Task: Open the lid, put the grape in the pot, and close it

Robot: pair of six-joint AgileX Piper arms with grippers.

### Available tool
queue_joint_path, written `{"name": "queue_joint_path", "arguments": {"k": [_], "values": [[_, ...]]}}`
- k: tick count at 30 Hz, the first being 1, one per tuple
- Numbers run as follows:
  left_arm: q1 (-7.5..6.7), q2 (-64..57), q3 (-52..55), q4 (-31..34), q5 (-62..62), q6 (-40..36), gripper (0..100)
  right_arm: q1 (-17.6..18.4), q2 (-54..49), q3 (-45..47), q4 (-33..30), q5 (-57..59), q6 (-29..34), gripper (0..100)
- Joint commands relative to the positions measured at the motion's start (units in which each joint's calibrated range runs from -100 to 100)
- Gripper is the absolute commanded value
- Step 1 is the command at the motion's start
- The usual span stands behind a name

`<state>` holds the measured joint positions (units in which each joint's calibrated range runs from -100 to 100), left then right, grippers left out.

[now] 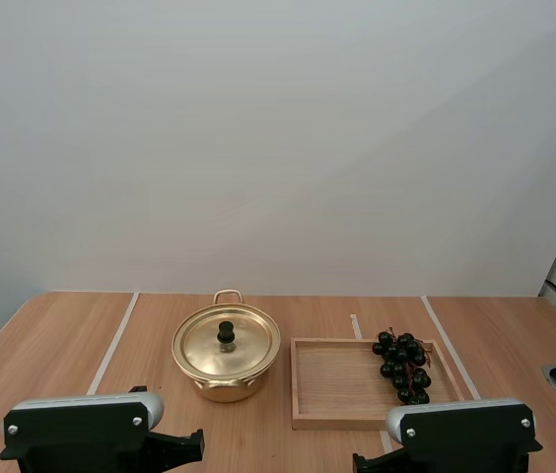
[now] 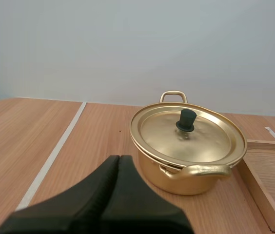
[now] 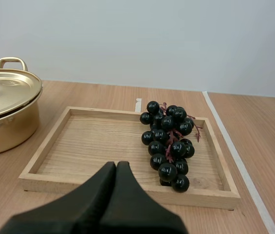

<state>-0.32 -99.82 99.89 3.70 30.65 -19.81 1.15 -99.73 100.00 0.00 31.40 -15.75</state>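
Starting from here, I see both grippers pressed closed on nothing: the left gripper [image 2: 119, 158] points at the pot [image 2: 163, 174], the right gripper [image 3: 116, 165] at the tray [image 3: 91, 146]. The lid [image 2: 159, 130] sits flat on the pot, so I judge nothing of the task done yet. The grapes [image 3: 169, 144] lie in the tray, toward the side away from the pot, and the tray stands just beside the pot on the table [image 1: 61, 335].

My worries are guesses. The knob [image 2: 186, 120] is small and round, so fingers coming in off-centre could slip off it or tip the lid against the pot. The pot looks light, and a skewed pull might drag it toward the tray. The grapes are a loose bunch, so a pinch on a single grape could roll off, or let the bunch swing and catch the tray's wall. A lid set down near the tray may block the right gripper's path to the pot.
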Motion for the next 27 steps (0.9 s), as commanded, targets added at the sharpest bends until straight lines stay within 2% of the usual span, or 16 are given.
{"name": "queue_joint_path", "arguments": {"k": [1,27], "values": [[-0.07,-0.2,0.1,0.9,-1.4,-0.4,0,-0.3,-0.3,0.0,0.0,-0.2,0.1,0],[-0.07,-0.2,0.0,0.9,-0.6,-0.4,0,-0.3,-0.3,0.0,1.0,-0.2,0.1,0]]}}
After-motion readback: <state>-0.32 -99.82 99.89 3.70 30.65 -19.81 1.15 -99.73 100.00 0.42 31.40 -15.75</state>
